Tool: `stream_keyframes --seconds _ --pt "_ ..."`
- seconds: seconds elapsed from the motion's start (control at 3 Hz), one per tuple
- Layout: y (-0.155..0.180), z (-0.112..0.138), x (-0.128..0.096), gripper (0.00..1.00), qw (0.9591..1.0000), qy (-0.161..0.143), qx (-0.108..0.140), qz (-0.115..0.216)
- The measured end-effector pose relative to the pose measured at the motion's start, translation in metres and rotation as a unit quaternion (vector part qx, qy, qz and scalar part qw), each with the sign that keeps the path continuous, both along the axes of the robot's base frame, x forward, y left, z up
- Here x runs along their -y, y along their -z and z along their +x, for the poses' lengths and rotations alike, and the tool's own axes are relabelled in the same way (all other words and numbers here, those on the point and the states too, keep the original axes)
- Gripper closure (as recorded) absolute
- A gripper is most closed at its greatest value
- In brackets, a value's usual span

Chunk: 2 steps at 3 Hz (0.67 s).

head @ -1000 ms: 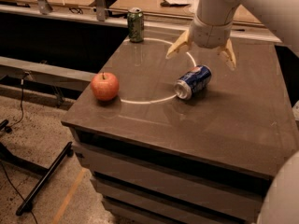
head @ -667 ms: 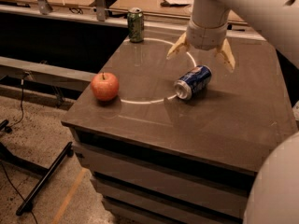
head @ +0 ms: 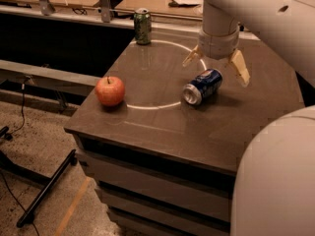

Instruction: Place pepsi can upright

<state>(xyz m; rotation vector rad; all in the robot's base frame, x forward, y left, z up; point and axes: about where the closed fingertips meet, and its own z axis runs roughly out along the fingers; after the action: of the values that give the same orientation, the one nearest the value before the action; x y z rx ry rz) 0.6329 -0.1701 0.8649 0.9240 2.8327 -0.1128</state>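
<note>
Tool [head: 215,71] wide open over pepsi can [head: 202,86]

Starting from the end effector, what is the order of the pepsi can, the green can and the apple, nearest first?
The open end effector hangs over the right side of the table.
1. Pepsi can, lying just beneath it.
2. Green can, far left corner.
3. Apple, left edge.

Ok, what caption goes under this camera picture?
Open gripper hovers over the pepsi can lying on its side, apple and green can nearby.
</note>
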Motion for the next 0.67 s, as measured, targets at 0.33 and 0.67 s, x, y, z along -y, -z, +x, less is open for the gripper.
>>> stream_keyframes --seconds 0.33,0.67 --pt "0.007 -0.001 0.001 0.00 0.9996 0.022 -0.008 0.012" --pt "0.017 0.001 0.004 0.00 0.9986 0.028 -0.015 0.043"
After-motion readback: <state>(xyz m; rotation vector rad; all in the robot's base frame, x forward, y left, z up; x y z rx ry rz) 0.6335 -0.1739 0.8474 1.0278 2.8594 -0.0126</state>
